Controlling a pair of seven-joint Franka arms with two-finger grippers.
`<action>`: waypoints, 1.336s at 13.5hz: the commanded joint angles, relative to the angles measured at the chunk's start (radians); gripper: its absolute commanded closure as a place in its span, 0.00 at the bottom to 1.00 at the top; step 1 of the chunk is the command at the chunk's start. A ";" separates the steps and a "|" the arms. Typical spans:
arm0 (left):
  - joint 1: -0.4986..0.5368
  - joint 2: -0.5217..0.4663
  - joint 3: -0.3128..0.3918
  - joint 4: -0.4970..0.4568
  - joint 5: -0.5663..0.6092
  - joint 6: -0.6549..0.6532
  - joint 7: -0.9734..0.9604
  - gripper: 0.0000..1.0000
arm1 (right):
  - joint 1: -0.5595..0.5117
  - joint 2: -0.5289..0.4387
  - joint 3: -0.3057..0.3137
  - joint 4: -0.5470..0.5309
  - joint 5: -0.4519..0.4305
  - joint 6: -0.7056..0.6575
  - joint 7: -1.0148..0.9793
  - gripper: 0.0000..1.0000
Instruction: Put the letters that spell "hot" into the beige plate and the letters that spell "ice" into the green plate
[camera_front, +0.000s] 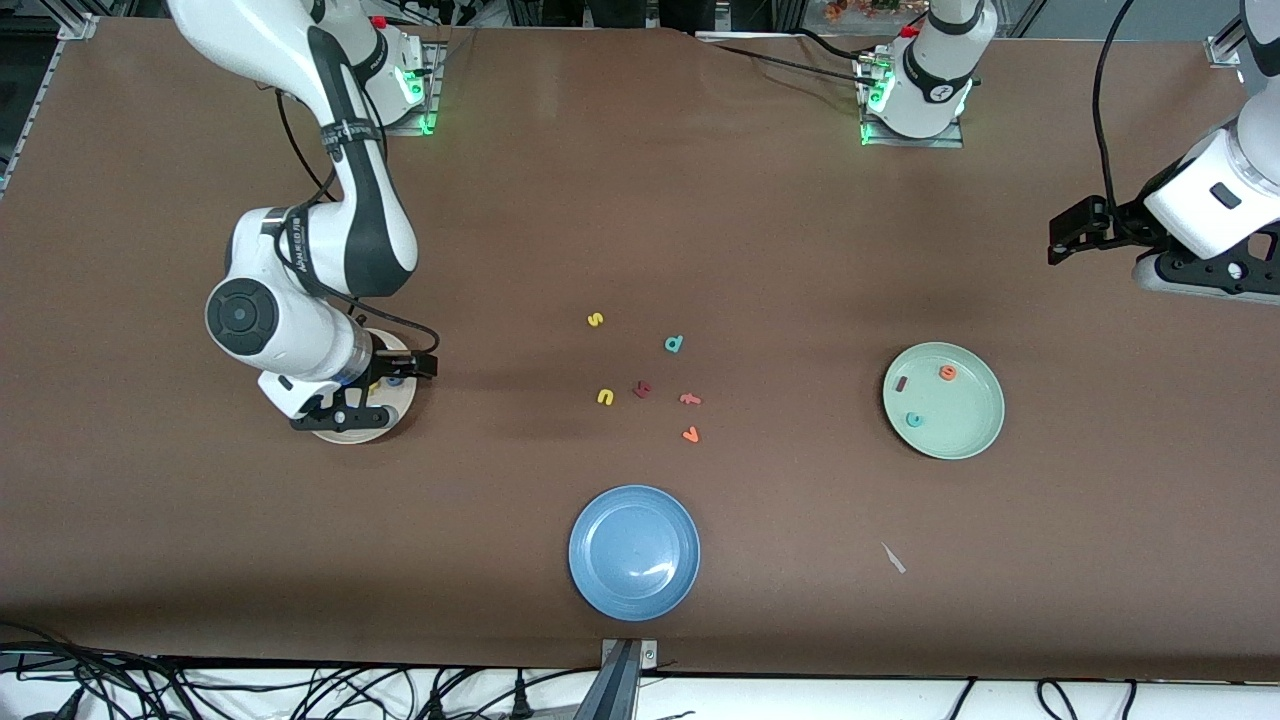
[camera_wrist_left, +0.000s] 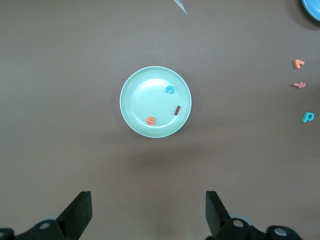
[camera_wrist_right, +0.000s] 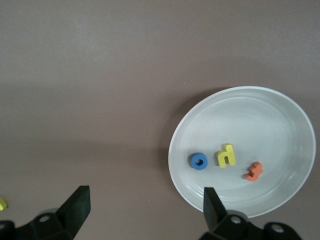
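Blue plate (camera_front: 634, 552) sits empty. Beige plate (camera_wrist_right: 240, 150) holds h, o, t under the open right tool (camera_front: 365, 400). Green plate (camera_front: 943, 400) holds i, c, e; the left tool (camera_wrist_left: 148, 215), high over the worktop's end, is open.

High front overview; downward wrist views over separate plates.

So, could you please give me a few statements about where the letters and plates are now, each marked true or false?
1. The beige plate holds a yellow h, a blue o and an orange t. True.
2. The green plate holds only two letters. False: it holds three, a dark red i, a teal c and an orange e.
3. The blue plate has a letter in it. False: it holds none.
4. The right pincer is over the beige plate, open and holding nothing. True.
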 joint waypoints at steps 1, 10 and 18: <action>-0.001 0.011 -0.002 0.032 -0.004 -0.019 0.011 0.00 | -0.228 -0.074 0.230 0.004 -0.144 -0.030 0.014 0.00; 0.002 0.010 -0.001 0.043 -0.001 -0.022 0.011 0.00 | -0.447 -0.377 0.427 -0.080 -0.229 -0.065 0.000 0.00; 0.004 0.008 -0.001 0.046 0.001 -0.028 0.011 0.00 | -0.471 -0.470 0.373 0.064 -0.264 -0.401 -0.007 0.00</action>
